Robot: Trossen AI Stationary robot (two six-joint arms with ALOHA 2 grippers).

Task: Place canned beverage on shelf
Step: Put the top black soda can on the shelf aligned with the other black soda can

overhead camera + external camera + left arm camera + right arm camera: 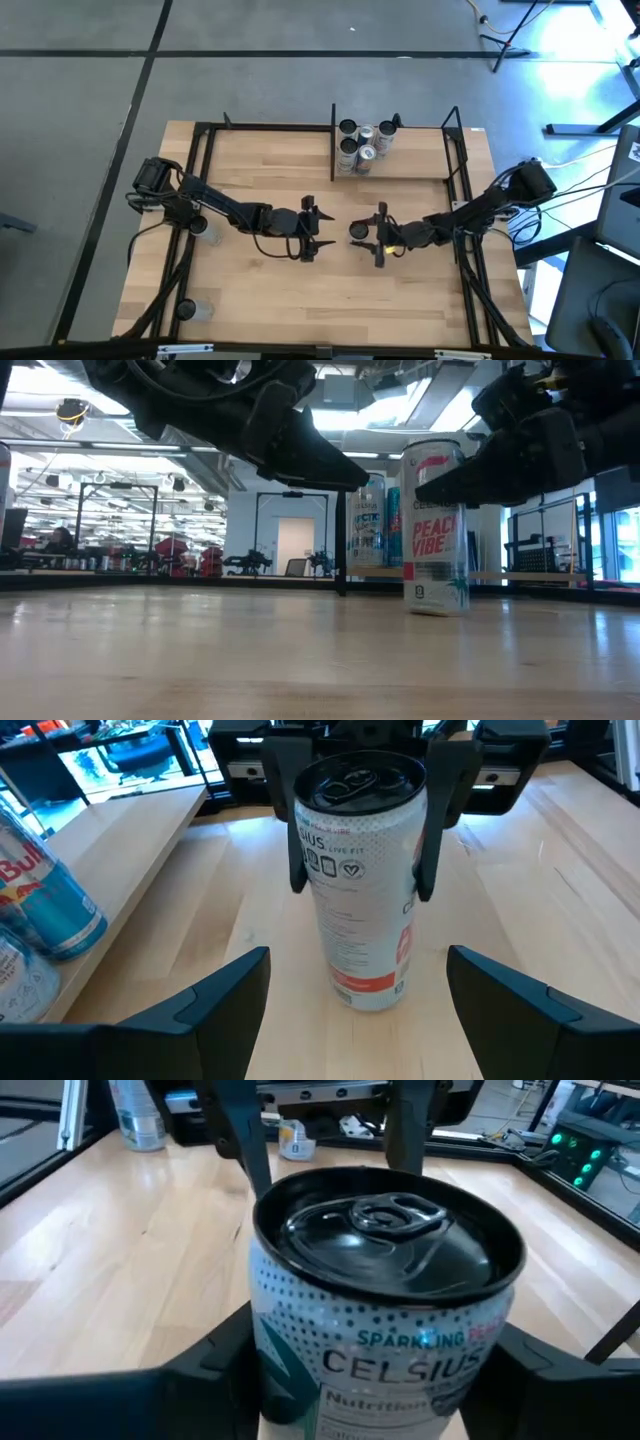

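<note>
While the can (436, 528) stands upright on the wooden tabletop (270, 290) near its middle, the right gripper (379, 241) brackets it, one finger on each side of the upper body, and the wrist views show those fingers against or just beside the can wall; whether they press it cannot be told. Lettering on the white can reads CELSIUS and PEACH VIBE, and its dark top with pull tab faces up. Facing it from the other side, the left gripper (312, 232) hangs well above the table with its jaws spread apart and holding nothing, the can lying a little beyond its fingertips (225, 995). Farther back, the shelf (400, 165) occupies the far right part of the table, a light board bay framed by thin black uprights; a cluster of other cans (362, 145) stands at its left end, well apart from the bracketed can
</note>
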